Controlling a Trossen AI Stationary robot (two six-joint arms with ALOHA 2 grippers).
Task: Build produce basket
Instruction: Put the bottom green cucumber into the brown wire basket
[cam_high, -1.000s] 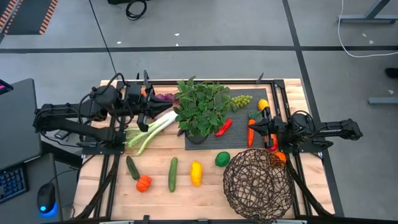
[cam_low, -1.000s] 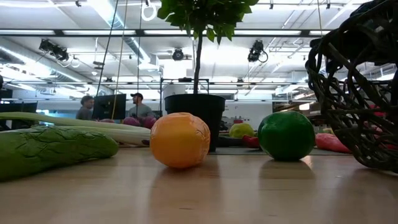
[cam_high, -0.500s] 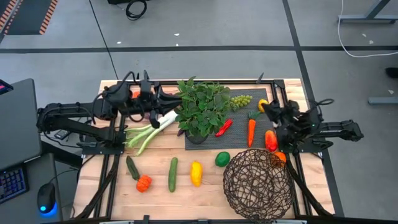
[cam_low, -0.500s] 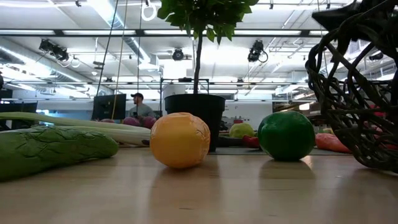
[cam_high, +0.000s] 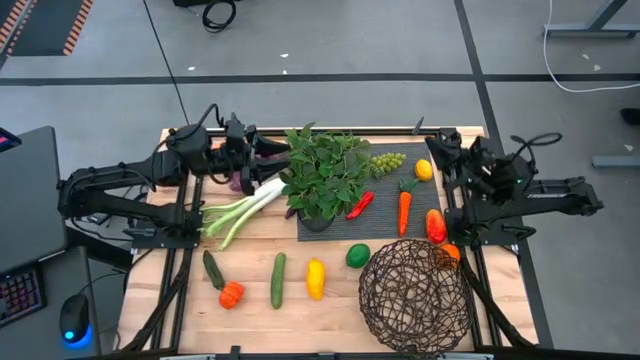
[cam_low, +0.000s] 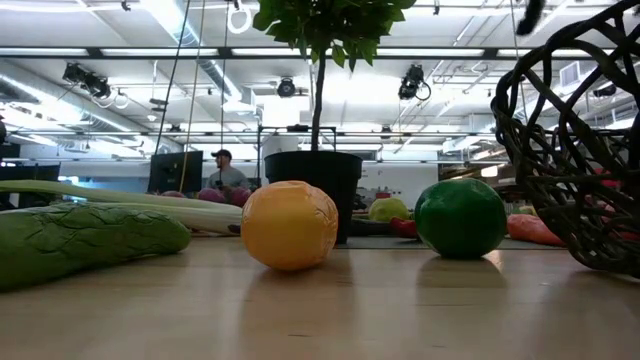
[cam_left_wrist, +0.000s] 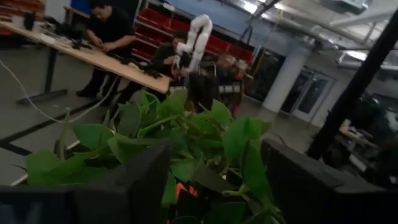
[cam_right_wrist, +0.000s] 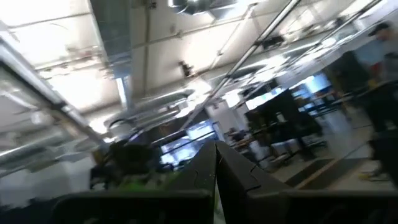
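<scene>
From above, the left gripper (cam_high: 262, 157) has moved toward the table's far edge beside the potted plant (cam_high: 322, 177), jaws now spread and apparently empty. The right gripper (cam_high: 438, 150) has lifted off the carrot (cam_high: 403, 208), jaws closed. The basket (cam_high: 415, 293) sits at the near right corner, with no produce visibly inside.

Left wrist view: its open fingers (cam_left_wrist: 134, 186) frame leaves.

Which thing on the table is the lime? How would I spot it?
Find the big dark wire basket at the table's near right. Just off its upper-left rim sits the lime, a round, deep green ball. The yellow pepper beside it is longer, and the cucumber is a slim stick.
</scene>
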